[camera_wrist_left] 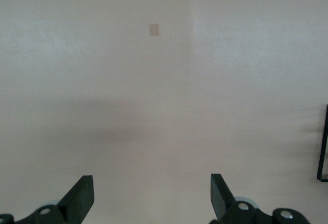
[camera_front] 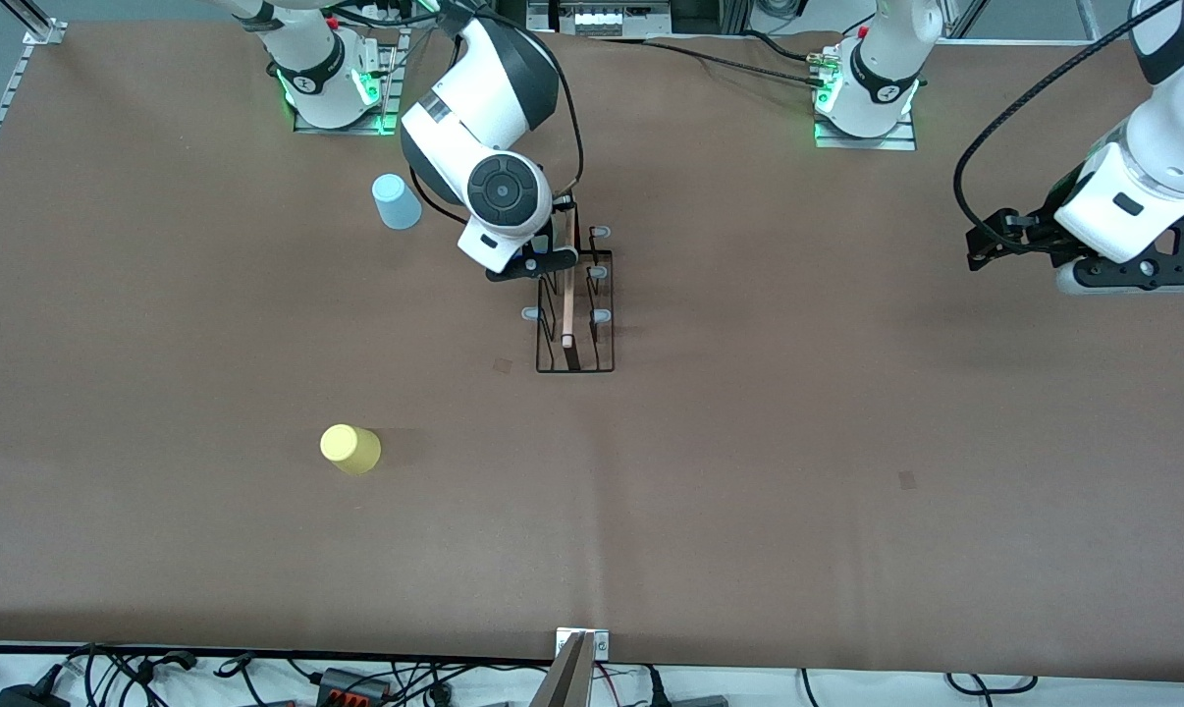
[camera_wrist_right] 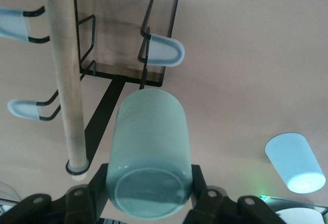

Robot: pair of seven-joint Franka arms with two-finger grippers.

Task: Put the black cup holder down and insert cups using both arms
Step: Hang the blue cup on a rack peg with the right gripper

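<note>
Brown paper-covered table [camera_front: 749, 471], cables along the camera edge, both arm bases at the 12 o'clock edge of the front view.

Black cup holder [camera_front: 574, 324] stands about mid-table, wooden rod [camera_front: 567, 304] running along its top, grey-tipped pegs [camera_front: 600, 316] sticking out at either side. No cup sits on a peg yet.

Right gripper [camera_wrist_right: 148, 196] is over the rack's end toward the arm bases, clamped on the mint green cup [camera_wrist_right: 148, 155] — jaws pressed against its sides near the base, mouth pointing toward the pegs. Light blue cup [camera_front: 396, 201] stands upside down on the table at roughly 10 o'clock from the rack; yellow cup [camera_front: 350, 449] stands at about 8 o'clock from it, nearer the front camera.

Left gripper [camera_wrist_left: 148, 198] hangs over bare table toward the left arm's end, well apart from the rack, fingers spread with nothing between them. That arm waits.

Step in hand, as I judge it: first cup insertion, rack already placed. Next move likely calls for lining the cup's mouth with a peg and sliding it on without knocking the rod.

View differences — the front view hides the mint cup entirely under the right arm's wrist; only the right wrist view shows the grip. The left wrist view catches just a sliver of the rack.
</note>
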